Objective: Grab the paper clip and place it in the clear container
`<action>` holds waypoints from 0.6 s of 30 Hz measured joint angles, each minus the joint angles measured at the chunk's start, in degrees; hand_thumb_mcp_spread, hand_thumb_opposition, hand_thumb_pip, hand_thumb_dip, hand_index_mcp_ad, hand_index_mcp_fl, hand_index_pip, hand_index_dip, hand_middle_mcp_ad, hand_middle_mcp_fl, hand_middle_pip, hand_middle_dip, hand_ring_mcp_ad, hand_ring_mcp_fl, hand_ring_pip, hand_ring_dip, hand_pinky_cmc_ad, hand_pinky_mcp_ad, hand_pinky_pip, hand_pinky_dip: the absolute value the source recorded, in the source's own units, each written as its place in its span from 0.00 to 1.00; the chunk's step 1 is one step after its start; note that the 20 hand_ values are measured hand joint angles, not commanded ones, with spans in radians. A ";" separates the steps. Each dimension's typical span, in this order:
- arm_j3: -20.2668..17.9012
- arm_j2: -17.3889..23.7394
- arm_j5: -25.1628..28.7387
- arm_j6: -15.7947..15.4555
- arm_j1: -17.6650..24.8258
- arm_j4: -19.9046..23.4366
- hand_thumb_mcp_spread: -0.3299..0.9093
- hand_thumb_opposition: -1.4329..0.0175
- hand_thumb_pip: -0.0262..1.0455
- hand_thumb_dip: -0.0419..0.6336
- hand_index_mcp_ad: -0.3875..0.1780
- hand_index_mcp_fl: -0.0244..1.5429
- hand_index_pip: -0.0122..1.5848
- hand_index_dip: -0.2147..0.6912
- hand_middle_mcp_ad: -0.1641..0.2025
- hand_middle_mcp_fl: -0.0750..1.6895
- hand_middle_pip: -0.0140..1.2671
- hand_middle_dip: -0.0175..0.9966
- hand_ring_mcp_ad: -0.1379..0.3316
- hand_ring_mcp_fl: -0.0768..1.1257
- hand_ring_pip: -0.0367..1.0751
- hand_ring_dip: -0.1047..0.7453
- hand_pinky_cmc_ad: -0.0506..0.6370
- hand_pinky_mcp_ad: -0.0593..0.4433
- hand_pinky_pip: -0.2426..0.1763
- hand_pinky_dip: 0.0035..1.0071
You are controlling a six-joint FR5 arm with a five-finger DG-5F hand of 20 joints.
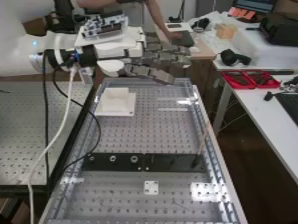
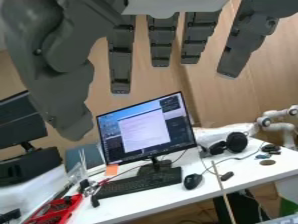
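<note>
Well, it's the hand (image 1: 166,59) at the far end of the perforated metal bench top (image 1: 133,132), fingers bent and apart, thumb set off from them, nothing clamped, and the whole play turns on the line from there down to the paper clip. Call twelve o'clock the far end of the high view. The best candidate is a faint, thin dark mark (image 1: 181,205) low on the bench top, at about six o'clock from the hand and well apart from it; it is too small to tell whether that is truly the clip, so its place stays a judgement. Its long axis seems to run from ten o'clock to four, while the fingers point toward three, so the wrist would probably need a turn to pinch across it. On that same line lies the long black plate (image 1: 120,161), between hand and mark, with a thin wooden stick (image 1: 202,142) rising from its three o'clock end: the hand should pass over the one and keep off the other. The small white square plate with holes (image 1: 151,188) sits just beside, at ten o'clock from the mark. And the clear container? A bright glossy patch (image 1: 207,192) at two o'clock from the mark may be its glint or merely a reflection; nobody could call it yet. First job, then: a carry toward six, palm turned down.
</note>
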 joint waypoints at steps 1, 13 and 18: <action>-0.05 0.16 0.27 -0.33 -0.01 -0.14 0.50 0.44 0.63 0.48 0.40 0.17 0.36 0.26 0.60 0.06 0.11 0.22 0.51 0.07 0.12 0.27 0.55 0.65 0.36 0.47; -1.77 1.77 3.99 -2.77 -0.22 0.60 0.50 0.44 0.63 0.46 0.40 0.12 0.24 0.31 0.60 0.06 0.11 0.22 0.51 0.07 0.12 0.27 0.57 0.65 0.36 0.50; -1.86 1.74 4.14 -2.84 0.02 0.70 0.50 0.46 0.63 0.46 0.41 0.10 0.20 0.31 0.61 0.06 0.11 0.22 0.51 0.07 0.12 0.27 0.57 0.68 0.37 0.50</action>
